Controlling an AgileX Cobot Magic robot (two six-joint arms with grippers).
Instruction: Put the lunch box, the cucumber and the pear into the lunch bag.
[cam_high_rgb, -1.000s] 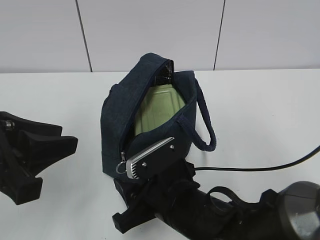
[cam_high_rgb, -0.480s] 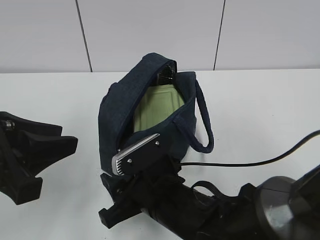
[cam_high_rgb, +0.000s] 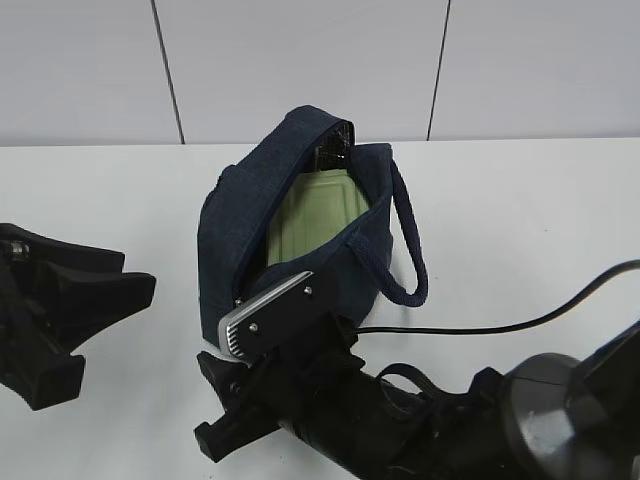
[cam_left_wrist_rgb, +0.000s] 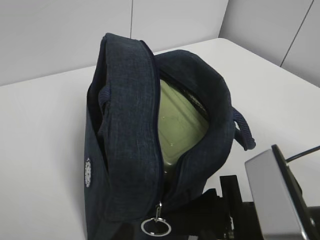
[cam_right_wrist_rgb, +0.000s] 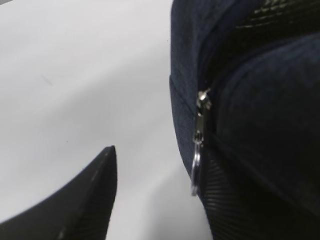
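Note:
The navy lunch bag (cam_high_rgb: 240, 235) stands mid-table with its top gaping. Inside it the lunch box (cam_high_rgb: 315, 215) shows its pale green lid (cam_left_wrist_rgb: 180, 125). Cucumber and pear are hidden or out of view. My right gripper (cam_right_wrist_rgb: 160, 200) is open at the bag's near end. The metal ring pull (cam_right_wrist_rgb: 196, 170) hangs between its jaws, close against the ribbed right finger (cam_right_wrist_rgb: 250, 210) and not pinched. Seen from outside, the right arm's silver plate (cam_high_rgb: 265, 315) covers that end. My left gripper (cam_high_rgb: 112, 335) hangs open and empty above the table, left of the bag.
A black cable (cam_high_rgb: 480, 328) runs across the table to the right of the bag. The bag's loop handle (cam_high_rgb: 410, 250) hangs off its right side. A white panelled wall closes the back. Bare white table lies left of the bag and behind it.
My right gripper has slid left along the bag's near end and now covers the ring pull in the exterior view. The bag's near end shifted slightly left. The left arm stayed still.

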